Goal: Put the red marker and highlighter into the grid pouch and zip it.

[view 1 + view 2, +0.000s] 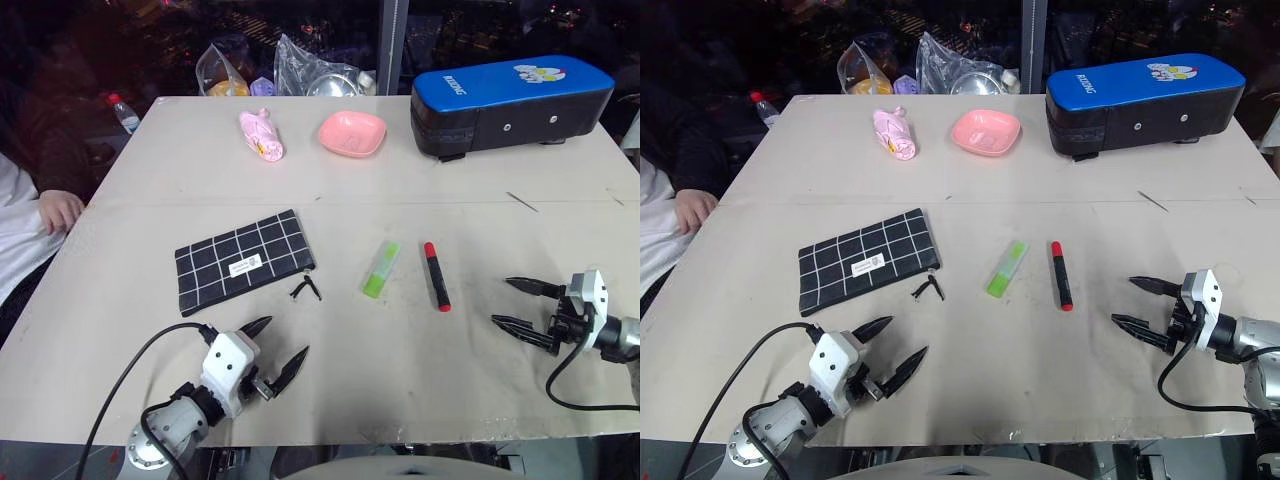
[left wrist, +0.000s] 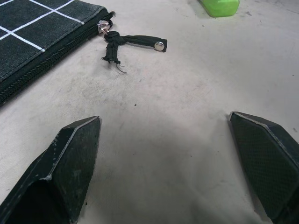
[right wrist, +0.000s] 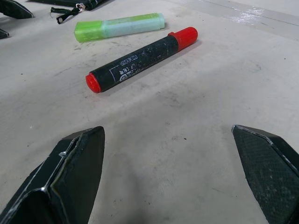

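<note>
Bench point(image 1: 420, 360) holds grid pouch point(image 1: 243, 261), highlighter point(image 1: 381, 268), red marker point(image 1: 436, 276). We see left end effector point(image 1: 283, 350) and right end effector point(image 1: 517, 304) spread apart, empty; the pouch's zipper state stays unclear.

Items partly cut off or illegible

Left wrist view: grid pouch point(image 2: 32, 32) and highlighter point(image 2: 218, 6) run off the frame edge; print on the pouch's white label point(image 1: 244, 266) too small to read; eye views: person point(image 1: 25, 235) beside the pouch cropped
</note>
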Controlling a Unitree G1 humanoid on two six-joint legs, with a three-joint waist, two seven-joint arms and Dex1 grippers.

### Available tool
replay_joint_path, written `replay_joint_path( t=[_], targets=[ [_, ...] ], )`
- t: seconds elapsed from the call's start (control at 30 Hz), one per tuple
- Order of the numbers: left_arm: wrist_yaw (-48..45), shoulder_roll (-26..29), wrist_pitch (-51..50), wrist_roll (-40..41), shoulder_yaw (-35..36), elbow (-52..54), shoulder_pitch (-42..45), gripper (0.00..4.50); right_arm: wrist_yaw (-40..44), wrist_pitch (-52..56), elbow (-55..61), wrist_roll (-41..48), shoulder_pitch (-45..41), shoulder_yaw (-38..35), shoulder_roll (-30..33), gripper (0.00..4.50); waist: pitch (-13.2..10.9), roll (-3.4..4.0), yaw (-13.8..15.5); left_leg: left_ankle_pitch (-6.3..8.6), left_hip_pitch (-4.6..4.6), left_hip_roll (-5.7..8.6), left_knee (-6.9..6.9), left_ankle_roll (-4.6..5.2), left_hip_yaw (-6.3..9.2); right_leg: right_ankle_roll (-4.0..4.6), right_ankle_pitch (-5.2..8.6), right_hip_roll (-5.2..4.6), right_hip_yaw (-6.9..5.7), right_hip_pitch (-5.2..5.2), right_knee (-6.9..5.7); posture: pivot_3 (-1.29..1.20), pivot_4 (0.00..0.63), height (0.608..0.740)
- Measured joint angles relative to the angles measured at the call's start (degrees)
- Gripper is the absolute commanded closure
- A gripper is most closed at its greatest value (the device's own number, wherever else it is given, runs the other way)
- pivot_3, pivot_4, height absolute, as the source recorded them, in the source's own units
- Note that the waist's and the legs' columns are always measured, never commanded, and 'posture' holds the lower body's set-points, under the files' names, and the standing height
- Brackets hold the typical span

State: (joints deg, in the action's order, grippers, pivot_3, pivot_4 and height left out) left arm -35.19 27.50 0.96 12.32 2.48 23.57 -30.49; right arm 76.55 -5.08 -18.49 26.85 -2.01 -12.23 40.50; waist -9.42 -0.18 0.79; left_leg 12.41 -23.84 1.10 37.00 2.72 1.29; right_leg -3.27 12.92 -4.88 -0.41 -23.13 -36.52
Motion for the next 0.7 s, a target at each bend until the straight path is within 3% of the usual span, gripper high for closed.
replay_joint_path(
  t=[0.27,0.7],
  targets=[
    [-1.88,2.23,-0.44,1.41,3.27,-0.04,-1.14,0.0,-1.27,0.14,1.95,0.01,0.05,0.12,-1.52,0.11,-0.02,-0.02,0.0,0.0,-0.02,-0.02,0.0,0.0,0.0,0.0,0.0,0.0,0.0,-0.01,0.0,0.0,0.15,0.726],
    [-2.37,1.49,1.12,1.44,6.12,-0.72,-0.43,0.0,-0.19,0.0,-0.61,-0.18,-2.47,0.38,-1.51,0.11,-0.04,-0.06,0.03,0.0,-0.03,-0.02,-0.01,0.0,0.02,0.01,-0.01,0.0,-0.03,0.0,0.02,0.0,0.15,0.726]
  ],
)
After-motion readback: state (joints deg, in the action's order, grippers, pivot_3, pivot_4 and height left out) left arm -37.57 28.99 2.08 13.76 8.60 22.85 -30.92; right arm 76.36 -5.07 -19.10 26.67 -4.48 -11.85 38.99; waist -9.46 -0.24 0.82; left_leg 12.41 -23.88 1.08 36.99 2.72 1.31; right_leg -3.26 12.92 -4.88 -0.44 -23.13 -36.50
